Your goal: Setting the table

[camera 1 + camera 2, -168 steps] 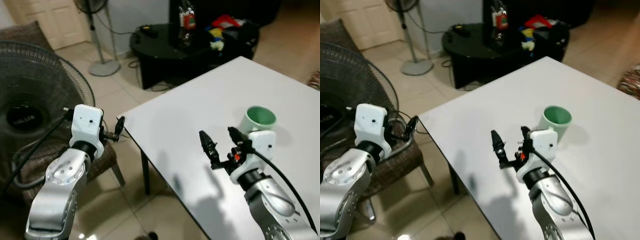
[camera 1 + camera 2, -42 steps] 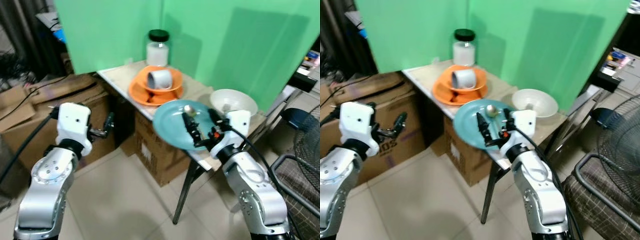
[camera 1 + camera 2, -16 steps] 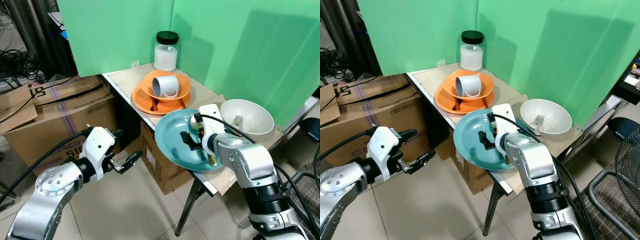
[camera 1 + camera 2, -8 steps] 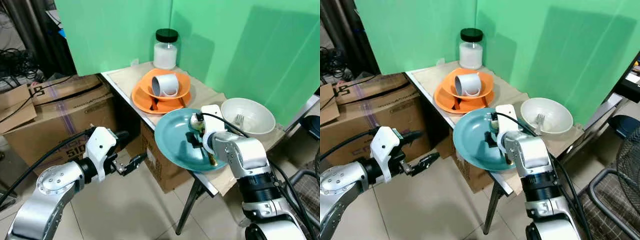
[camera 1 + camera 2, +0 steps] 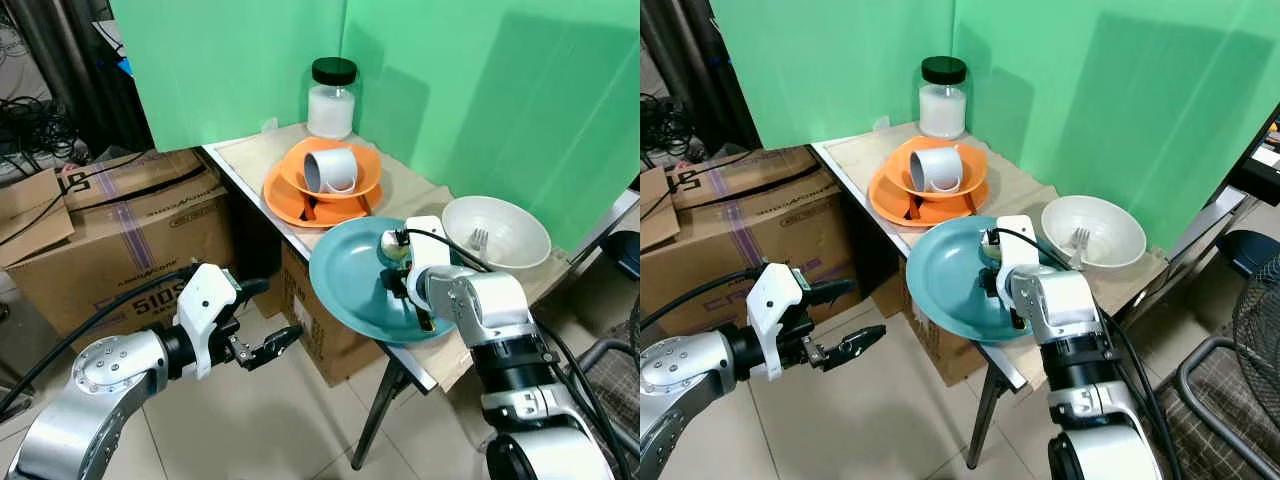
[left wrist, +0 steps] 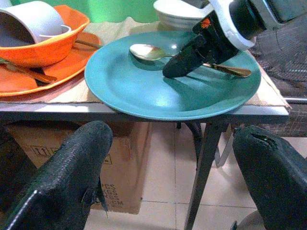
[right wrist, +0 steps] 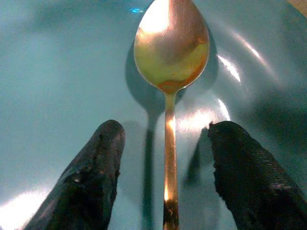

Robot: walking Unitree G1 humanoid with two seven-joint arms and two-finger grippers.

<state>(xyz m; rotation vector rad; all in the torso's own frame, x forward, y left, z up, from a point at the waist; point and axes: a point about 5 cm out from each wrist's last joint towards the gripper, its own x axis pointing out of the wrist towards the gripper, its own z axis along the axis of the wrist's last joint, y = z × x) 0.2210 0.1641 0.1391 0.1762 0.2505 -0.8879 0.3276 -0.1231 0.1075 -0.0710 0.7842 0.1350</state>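
A: Spoon [image 7: 169, 86] location?
B: On the teal plate [image 5: 350, 275], table edge. Right gripper [image 7: 165, 191] down over it, fingers spread either side of the handle.
A: Left gripper [image 5: 845, 350]?
B: Spread, low beside the table, holding nothing.

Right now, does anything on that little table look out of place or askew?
Yes. The white mug lies tipped on its side in the orange bowl. The round teal plate juts over the table's front edge, with the right gripper open astride the gold spoon lying on it.
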